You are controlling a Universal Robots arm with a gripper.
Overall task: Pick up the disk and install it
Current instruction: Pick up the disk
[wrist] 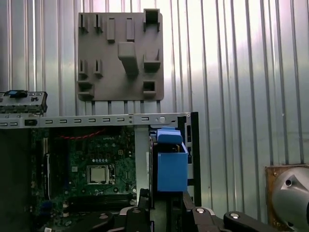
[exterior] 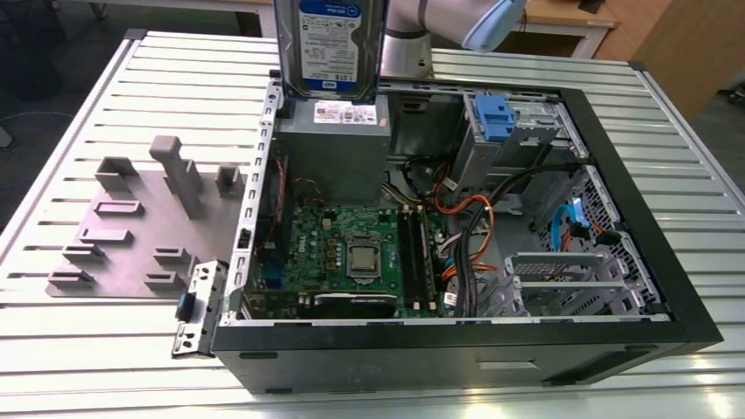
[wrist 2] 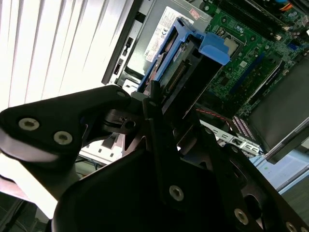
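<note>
The disk (exterior: 330, 48) is a silver hard drive with a blue-and-white label. It hangs upright in the air over the back edge of the open computer case (exterior: 652, 218). In both wrist views its blue plastic carrier (wrist 2: 215, 48) (wrist: 171, 166) sticks out past the black fingers. My gripper (wrist 2: 161, 104) (wrist: 166, 200) is shut on the disk, with a grey metal box below it. In the exterior view the arm (exterior: 448, 22) reaches in from the top, and the fingers are out of view.
Inside the case stand a grey metal box with a white sticker (exterior: 338, 140), a drive bay with a small blue latch piece (exterior: 495, 118), cables and metal cages. A grey fixture plate with pegs (exterior: 140, 227) lies on the slatted table (exterior: 70, 367) at the exterior view's left.
</note>
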